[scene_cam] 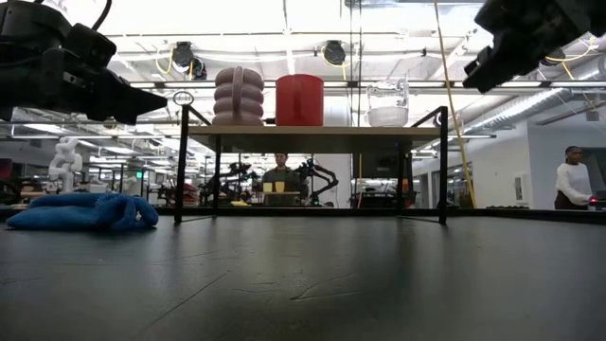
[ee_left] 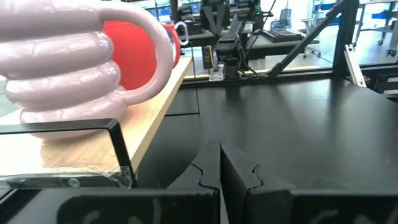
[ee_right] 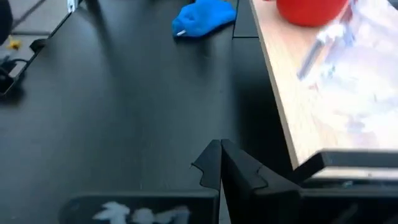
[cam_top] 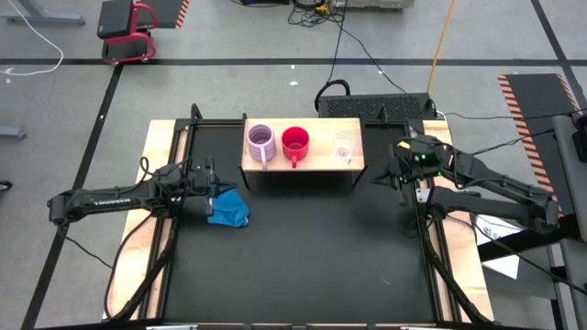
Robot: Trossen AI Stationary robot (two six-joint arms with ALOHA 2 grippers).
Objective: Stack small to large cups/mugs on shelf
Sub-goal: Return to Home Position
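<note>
Three cups stand in a row on the wooden shelf (cam_top: 316, 160): the ribbed lilac mug (cam_top: 260, 141) at its left end, the red mug (cam_top: 295, 142) in the middle, the clear glass cup (cam_top: 344, 147) at its right end, each on its base. In the low view they read lilac mug (scene_cam: 238, 96), red mug (scene_cam: 300, 99), glass cup (scene_cam: 386, 103). My left gripper (cam_top: 213, 180) hangs shut off the shelf's left end, above the blue cloth; its wrist view shows the shut fingers (ee_left: 219, 163). My right gripper (cam_top: 390, 172) hangs shut off the shelf's right end.
A crumpled blue cloth (cam_top: 229, 207) lies on the black tabletop (cam_top: 303, 247) left of the shelf, under my left gripper. The shelf stands on thin black metal legs (scene_cam: 179, 166). People show in the room beyond the table's far edge.
</note>
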